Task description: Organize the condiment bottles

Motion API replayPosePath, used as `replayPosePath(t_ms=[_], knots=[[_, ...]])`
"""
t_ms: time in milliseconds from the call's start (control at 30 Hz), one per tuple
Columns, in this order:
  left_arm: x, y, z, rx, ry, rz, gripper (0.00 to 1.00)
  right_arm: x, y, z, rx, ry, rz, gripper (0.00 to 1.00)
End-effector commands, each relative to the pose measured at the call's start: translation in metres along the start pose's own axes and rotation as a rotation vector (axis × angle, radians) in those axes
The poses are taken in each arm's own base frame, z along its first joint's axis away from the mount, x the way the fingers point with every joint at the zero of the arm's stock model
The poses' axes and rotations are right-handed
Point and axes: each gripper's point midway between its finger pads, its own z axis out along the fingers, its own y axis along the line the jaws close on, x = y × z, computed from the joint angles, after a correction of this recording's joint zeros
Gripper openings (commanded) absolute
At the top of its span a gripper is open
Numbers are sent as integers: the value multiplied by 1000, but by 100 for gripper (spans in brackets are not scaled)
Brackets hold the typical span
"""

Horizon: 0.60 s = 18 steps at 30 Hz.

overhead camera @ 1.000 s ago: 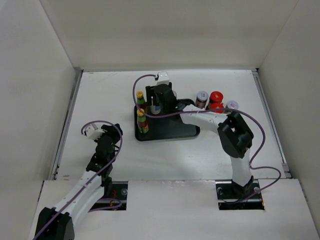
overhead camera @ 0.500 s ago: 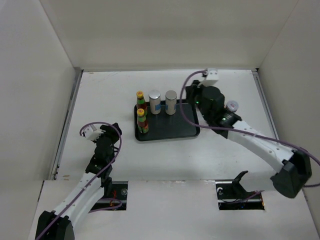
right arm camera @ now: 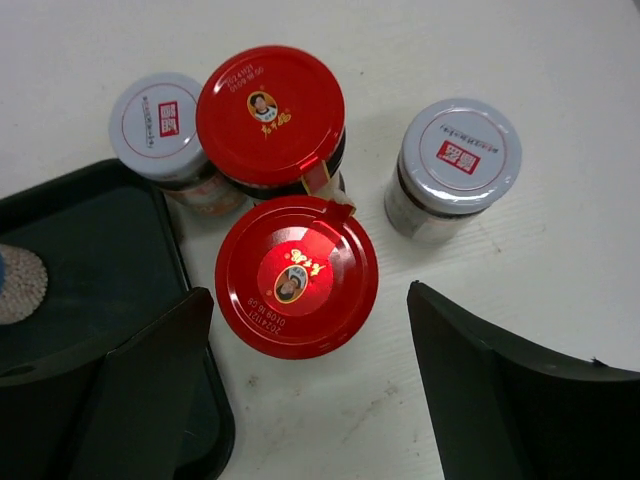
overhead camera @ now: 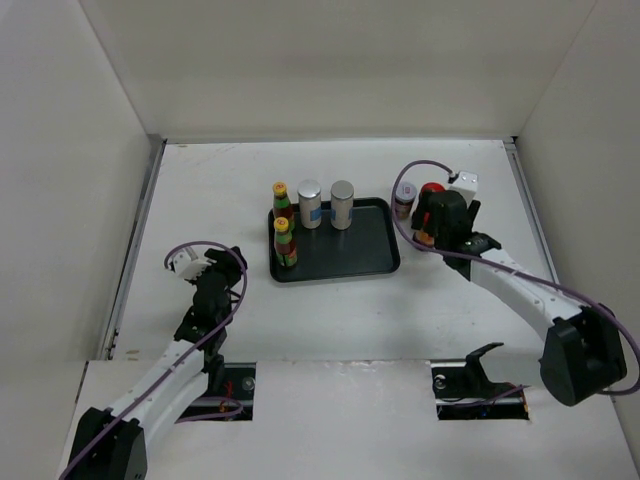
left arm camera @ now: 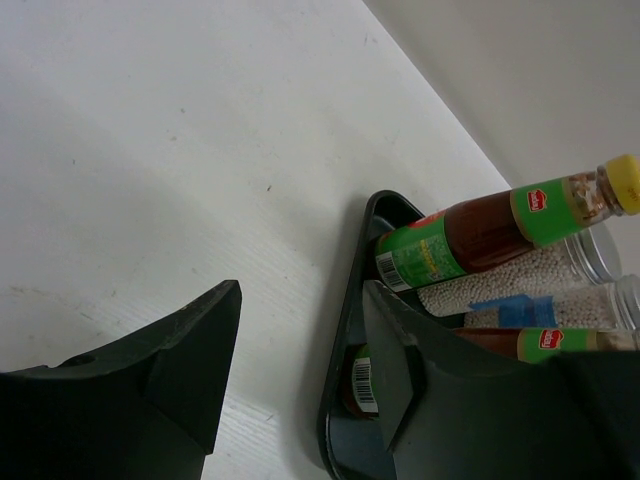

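Observation:
A black tray [overhead camera: 355, 258] holds two yellow-capped dark sauce bottles [overhead camera: 281, 200] [overhead camera: 285, 243] and two silver-lidded shakers [overhead camera: 310, 203] [overhead camera: 342, 203]. Right of the tray stand two red-lidded jars [right arm camera: 270, 115] [right arm camera: 297, 275] and two silver-lidded jars [right arm camera: 160, 120] [right arm camera: 460, 150]. My right gripper [right arm camera: 310, 390] is open and empty above the nearer red-lidded jar; it also shows in the top view [overhead camera: 432, 225]. My left gripper [left arm camera: 300, 370] is open and empty, above the table left of the tray [left arm camera: 345, 320], facing the bottles [left arm camera: 500, 215].
White walls close in the table at the back and both sides. The right half of the tray [right arm camera: 90, 250] is bare. Bare white table [overhead camera: 340, 320] lies between the tray and the arm bases.
My right arm has swung from the tray's back row, where a silver-lidded shaker now stands free, rightward to above the jars beside the tray. The left arm has barely moved.

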Motion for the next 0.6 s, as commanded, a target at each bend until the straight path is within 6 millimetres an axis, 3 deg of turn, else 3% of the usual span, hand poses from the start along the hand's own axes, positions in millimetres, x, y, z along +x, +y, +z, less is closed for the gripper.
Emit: replayPosePath(t_ms=[0, 200, 367, 567], knots=[[-7, -11, 1, 40, -27, -19, 50, -16, 16, 10, -61, -18, 55, 85], [-4, -11, 1, 41, -16, -14, 50, -14, 12, 31, -44, 1, 83, 83], [-6, -12, 1, 49, -21, -20, 50, -13, 12, 33, -49, -9, 82, 70], [-4, -12, 1, 47, -14, -16, 51, -30, 4, 11, -51, -90, 112, 60]])
